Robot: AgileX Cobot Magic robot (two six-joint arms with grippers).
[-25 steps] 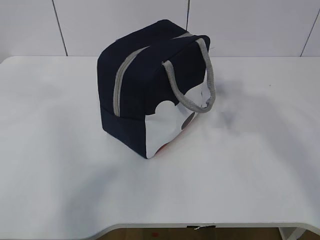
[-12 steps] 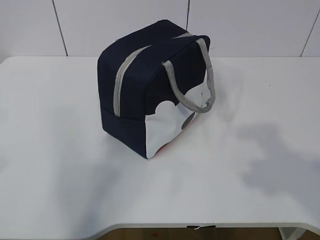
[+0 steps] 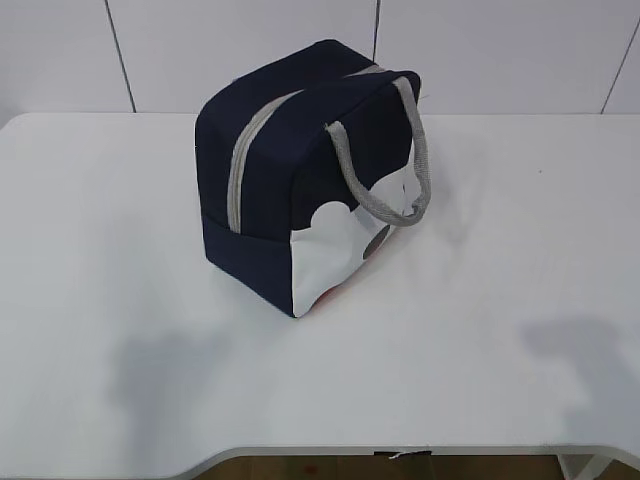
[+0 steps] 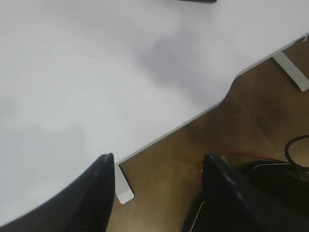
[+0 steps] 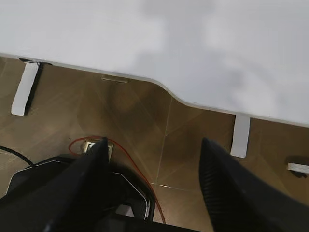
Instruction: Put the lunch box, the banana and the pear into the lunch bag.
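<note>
Lunch bag [image 3: 300, 180] in exterior view, just its edge in left wrist view.

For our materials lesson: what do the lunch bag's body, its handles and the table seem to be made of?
The lunch bag body: matte navy woven fabric, likely; it creases softly. Handles: grey webbing, ribbed texture. Table: smooth white hard surface, probably laminate; it shows faint sheen and soft shadows.

You have a white table [image 3: 500, 300] under soft light, pale panelled wall [image 3: 250, 50] behind it, and brown wood-look floor [image 5: 145, 121] beneath
</note>
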